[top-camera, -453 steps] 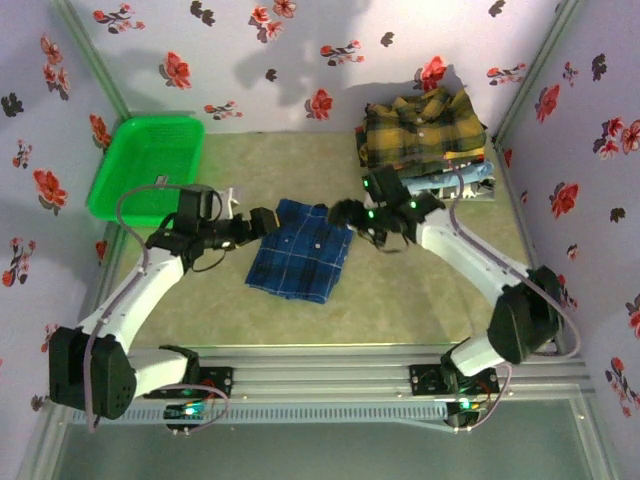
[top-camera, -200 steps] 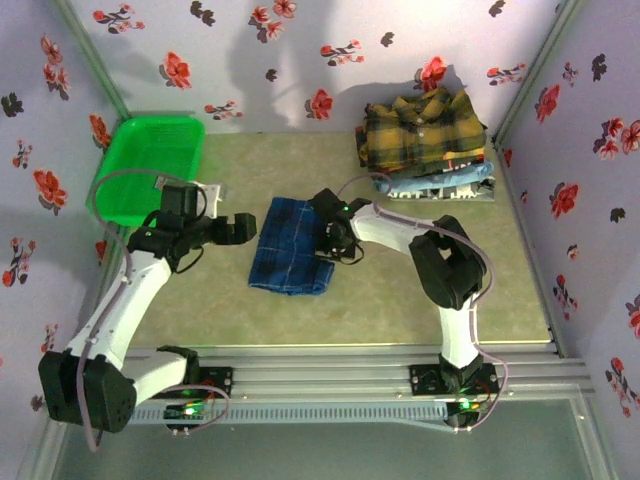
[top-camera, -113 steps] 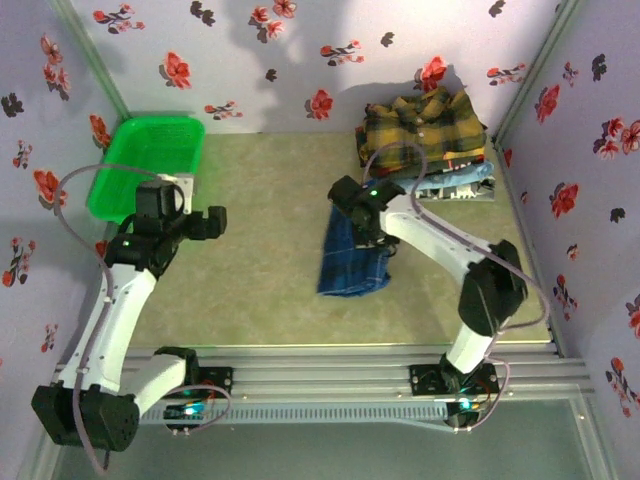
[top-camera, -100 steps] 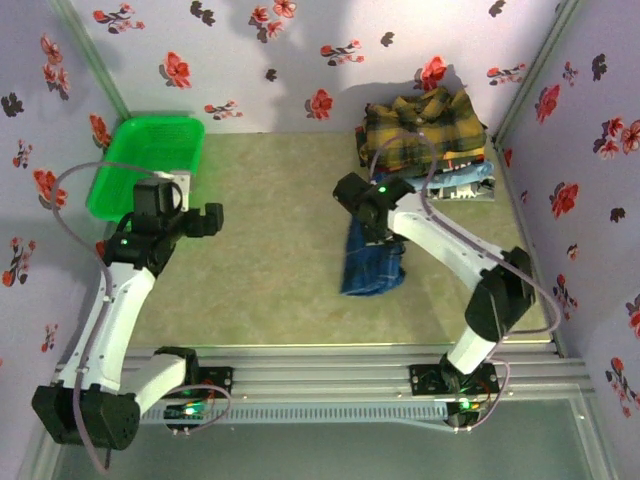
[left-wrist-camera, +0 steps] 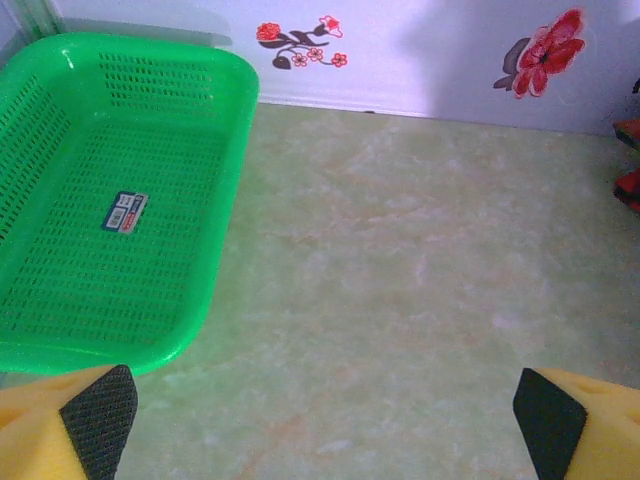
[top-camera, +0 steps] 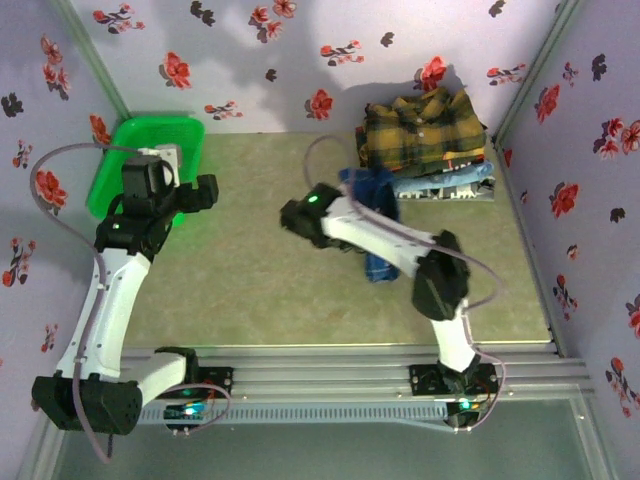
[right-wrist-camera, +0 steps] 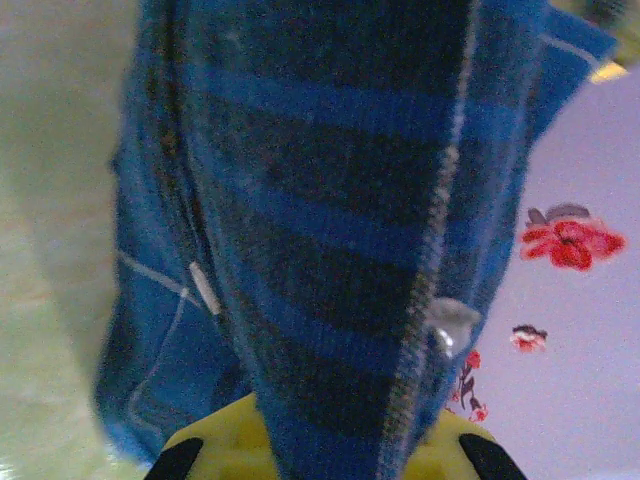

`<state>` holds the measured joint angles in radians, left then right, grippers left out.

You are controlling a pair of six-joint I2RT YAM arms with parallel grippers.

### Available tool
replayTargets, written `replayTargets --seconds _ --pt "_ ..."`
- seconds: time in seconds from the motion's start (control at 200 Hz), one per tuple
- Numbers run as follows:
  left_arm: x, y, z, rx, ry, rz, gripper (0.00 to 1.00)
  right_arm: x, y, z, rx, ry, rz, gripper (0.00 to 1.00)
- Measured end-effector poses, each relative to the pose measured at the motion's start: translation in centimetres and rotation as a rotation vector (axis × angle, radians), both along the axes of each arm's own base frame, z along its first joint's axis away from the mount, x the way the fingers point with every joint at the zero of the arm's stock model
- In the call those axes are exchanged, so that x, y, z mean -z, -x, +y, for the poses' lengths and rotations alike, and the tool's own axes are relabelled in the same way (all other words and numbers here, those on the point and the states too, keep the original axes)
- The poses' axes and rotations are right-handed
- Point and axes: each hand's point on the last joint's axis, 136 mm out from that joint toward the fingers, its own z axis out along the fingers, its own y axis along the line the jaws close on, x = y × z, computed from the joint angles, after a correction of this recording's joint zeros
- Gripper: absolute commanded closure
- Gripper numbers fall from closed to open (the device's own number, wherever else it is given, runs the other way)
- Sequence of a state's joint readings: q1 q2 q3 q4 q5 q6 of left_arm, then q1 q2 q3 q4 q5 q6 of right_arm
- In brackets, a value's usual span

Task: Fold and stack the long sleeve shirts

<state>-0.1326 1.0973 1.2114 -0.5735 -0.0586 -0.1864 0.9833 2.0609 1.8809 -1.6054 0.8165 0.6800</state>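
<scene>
Long sleeve shirts: a folded pile at the table's (top-camera: pixel 260 290) far right corner, with the mustard plaid shirt (top-camera: pixel 425 125) on top and light blue shirts (top-camera: pixel 455 180) beneath it.
Blue plaid shirt (top-camera: pixel 380 265): off the table, hanging as a narrow bundle from the right arm. In the overhead view its long axis runs near to far, and its far end is just beside the pile's left edge.
Deciding relation: the pile lies to the right of and beyond the hanging shirt. The right arm is the nearer one, so the placement looks to be its job.
Right gripper (right-wrist-camera: pixel 318 455): clenched on the blue plaid cloth, which drapes between its yellow fingers (right-wrist-camera: pixel 195 448) and hides their tips.
Left gripper (left-wrist-camera: pixel 325 420): spread wide and grasping nothing. It hovers by the green basket (left-wrist-camera: pixel 232 190), well apart from both shirt and pile.
</scene>
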Motion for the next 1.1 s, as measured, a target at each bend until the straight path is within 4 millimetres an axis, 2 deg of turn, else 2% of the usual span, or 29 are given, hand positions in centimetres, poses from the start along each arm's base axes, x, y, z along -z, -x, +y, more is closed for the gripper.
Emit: replayTargets --seconds 0.085,0.155,0.29,0.34,0.445,0.545,0.62,0.74,0.805,0.87,0.985,1.1 --pt "0.2 0.5 0.0 0.001 0.011 0.003 0.00 4.6 0.6 3.5 -0.056 0.053 0.096 1.00" --pt "0.3 1.2 0.0 -0.001 0.017 0.005 0.00 7.2 1.0 6.3 -0.099 0.058 0.148 1.00" --pt "0.5 2.7 0.2 -0.001 0.019 0.007 0.00 9.5 1.8 10.5 -0.165 -0.004 0.217 0.98" --pt "0.7 3.1 0.3 -0.002 0.019 0.008 0.00 9.9 2.3 11.5 -0.179 -0.046 0.248 0.92" --pt "1.2 3.5 0.4 -0.004 0.016 0.021 0.00 10.7 3.3 13.0 -0.194 -0.129 0.330 0.73" --pt "1.8 3.6 0.4 -0.006 0.019 0.034 0.00 12.0 4.8 14.5 -0.195 -0.226 0.429 0.61" --pt "2.2 3.6 0.4 -0.012 0.027 0.046 0.00 13.0 6.0 15.8 -0.183 -0.318 0.502 0.48" --pt "3.1 3.8 0.4 -0.028 0.048 0.068 0.00 14.2 8.2 17.8 -0.163 -0.499 0.625 0.38" --pt "3.5 3.8 0.4 -0.039 0.063 0.080 0.00 13.7 9.2 18.7 -0.146 -0.613 0.676 0.37" --pt "3.8 3.9 0.4 -0.053 0.083 0.089 0.00 12.0 9.9 19.3 -0.129 -0.732 0.708 0.35" --pt "4.5 4.2 0.3 -0.083 0.132 0.109 0.00 7.1 10.3 19.4 -0.114 -0.948 0.714 0.33" --pt "6.2 4.4 -0.9 -0.076 0.240 0.165 0.00 1.7 9.2 17.7 -0.099 -1.122 0.661 0.34"
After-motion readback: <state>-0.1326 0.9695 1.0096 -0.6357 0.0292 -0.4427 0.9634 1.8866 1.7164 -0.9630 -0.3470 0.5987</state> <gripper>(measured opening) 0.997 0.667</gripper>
